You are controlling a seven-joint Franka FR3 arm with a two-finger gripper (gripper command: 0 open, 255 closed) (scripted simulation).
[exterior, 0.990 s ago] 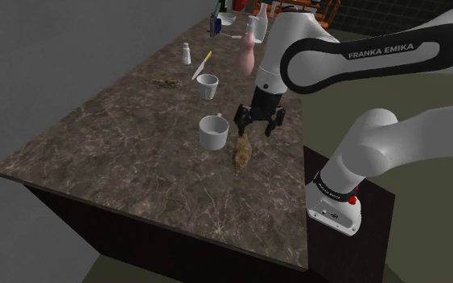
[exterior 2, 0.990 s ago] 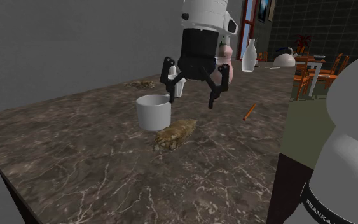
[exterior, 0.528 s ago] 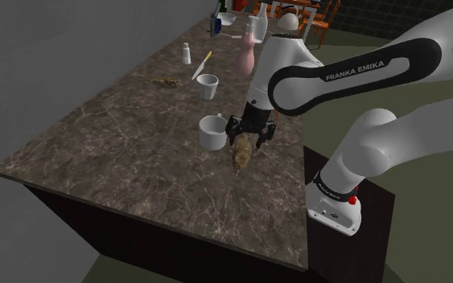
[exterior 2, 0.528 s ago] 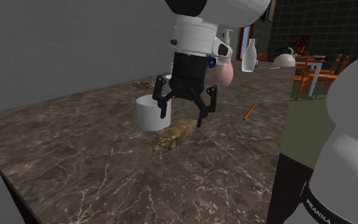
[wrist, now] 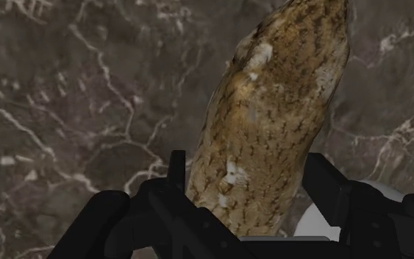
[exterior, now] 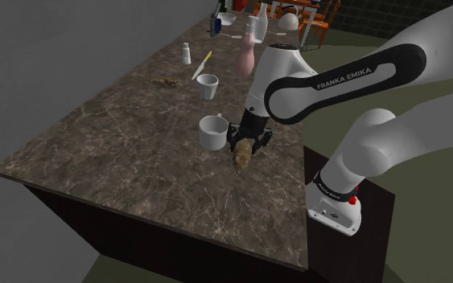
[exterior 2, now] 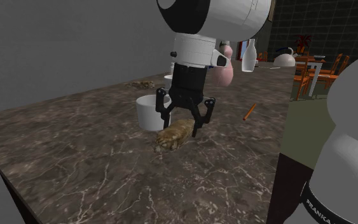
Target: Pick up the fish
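Shoulder view: The claw stood low over the marbled brown surface with its fingers spread astride the upper end of the fish. The fish, brown and speckled, lay flat on the surface near the edge closest to the stand. "FRANKA EMIKA" was read on the arm's dark link. A white mug stood just beside the fish at its 10 o'clock, its inside plain white. A second white mug stood further off at 11 o'clock, and a pink bottle at 12 o'clock.

Second exterior view: The claw was spread, one finger on either side of the fish, tips near the surface. Contact between fingers and fish could not be confirmed. The white mug stood just beside the fish at its 10 o'clock. A thin orange item lay well apart at 2 o'clock. Partial lettering "FRANK" showed on the stand-side base.

Wrist view: The claw was open, and the fish ran between the two black fingers and away from them, lying on the surface. A white patch of the mug showed beside one finger.
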